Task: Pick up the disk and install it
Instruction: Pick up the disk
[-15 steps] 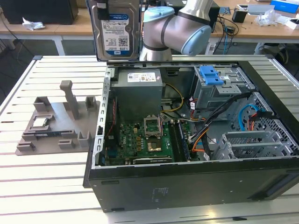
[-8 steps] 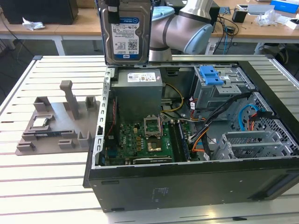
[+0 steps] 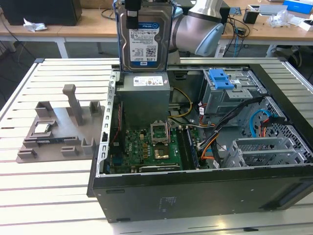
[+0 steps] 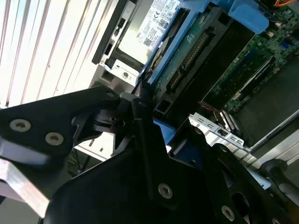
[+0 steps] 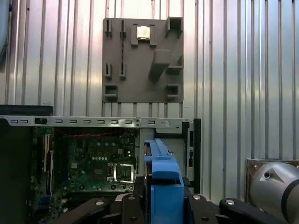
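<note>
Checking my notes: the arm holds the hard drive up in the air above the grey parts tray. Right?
Not quite: the hard drive hangs above the open computer case, not the grey parts tray, which lies beside it. The exterior view shows this.

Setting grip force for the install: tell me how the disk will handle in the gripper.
The disk looks rigid, held upright without sag. Its silvery metal body suggests heavy for its size. The gripper pinches the disk across its flat faces, so it might slip there.
</note>
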`<state>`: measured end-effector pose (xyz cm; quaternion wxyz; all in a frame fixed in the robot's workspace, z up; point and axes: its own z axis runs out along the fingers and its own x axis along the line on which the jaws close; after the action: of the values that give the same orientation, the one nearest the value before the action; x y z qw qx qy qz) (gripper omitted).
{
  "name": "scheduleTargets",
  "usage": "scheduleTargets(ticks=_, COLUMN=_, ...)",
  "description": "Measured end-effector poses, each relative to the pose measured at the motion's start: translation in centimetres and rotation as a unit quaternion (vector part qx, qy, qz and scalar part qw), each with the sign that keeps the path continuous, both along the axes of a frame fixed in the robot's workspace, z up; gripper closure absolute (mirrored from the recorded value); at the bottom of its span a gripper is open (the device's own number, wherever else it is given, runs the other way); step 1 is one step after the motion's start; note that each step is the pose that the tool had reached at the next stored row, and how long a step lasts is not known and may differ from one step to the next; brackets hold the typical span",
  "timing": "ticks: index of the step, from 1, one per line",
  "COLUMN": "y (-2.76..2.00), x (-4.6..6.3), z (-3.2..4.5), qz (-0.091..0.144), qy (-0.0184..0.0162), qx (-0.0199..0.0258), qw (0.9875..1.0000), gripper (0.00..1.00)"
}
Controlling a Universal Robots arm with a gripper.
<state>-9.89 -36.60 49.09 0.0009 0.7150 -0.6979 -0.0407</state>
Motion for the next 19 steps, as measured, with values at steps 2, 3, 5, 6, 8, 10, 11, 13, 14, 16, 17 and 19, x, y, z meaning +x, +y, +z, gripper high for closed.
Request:
scheduleTargets(ticks=2, y=-0.40, x=0.7, z=-0.02, qz=0.000, qy=0.0001, qx=0.0000, qw=1.0000, gripper=0.64)
scheduleTargets(ticks=3, y=-0.66, x=1.1, z=-0.04, qz=0.000, qy=0.0002, qx=0.0000, qw=1.0000, gripper=0.64)
scheduleTargets(ticks=5, y=-1.10, x=1.8, z=-0.06, qz=0.000, qy=0.0003, qx=0.0000, qw=1.0000, gripper=0.64)
scheduleTargets(ticks=6, y=-1.33, x=2.2, z=-0.07, qz=0.000, qy=0.0004, qx=0.0000, qw=1.0000, gripper=0.64)
scheduleTargets(ticks=8, y=-1.95, x=3.4, z=-0.11, qz=0.000, qy=0.0005, qx=0.0000, qw=1.0000, gripper=0.64)
scheduleTargets(ticks=10, y=-2.44, x=4.4, z=-0.13, qz=0.000, qy=0.0006, qx=0.0000, qw=1.0000, gripper=0.64)
scheduleTargets(ticks=11, y=-2.53, x=4.6, z=-0.14, qz=0.000, qy=0.0006, qx=0.0000, qw=1.0000, gripper=0.64)
scheduleTargets(ticks=13, y=-2.73, x=5.1, z=-0.15, qz=0.000, qy=0.0007, qx=0.0000, qw=1.0000, gripper=0.64)
scheduleTargets(ticks=14, y=-2.80, x=5.3, z=-0.16, qz=0.000, qy=0.0007, qx=0.0000, qw=1.0000, gripper=0.64)
scheduleTargets(ticks=16, y=-2.95, x=5.7, z=-0.16, qz=0.000, qy=0.0007, qx=0.0000, qw=1.0000, gripper=0.64)
scheduleTargets(ticks=17, y=-3.08, x=6.0, z=-0.17, qz=0.000, qy=0.0008, qx=0.0000, qw=1.0000, gripper=0.64)
scheduleTargets(ticks=19, y=-3.32, x=6.7, z=-0.19, qz=0.000, qy=0.0008, qx=0.0000, qw=1.0000, gripper=0.64)
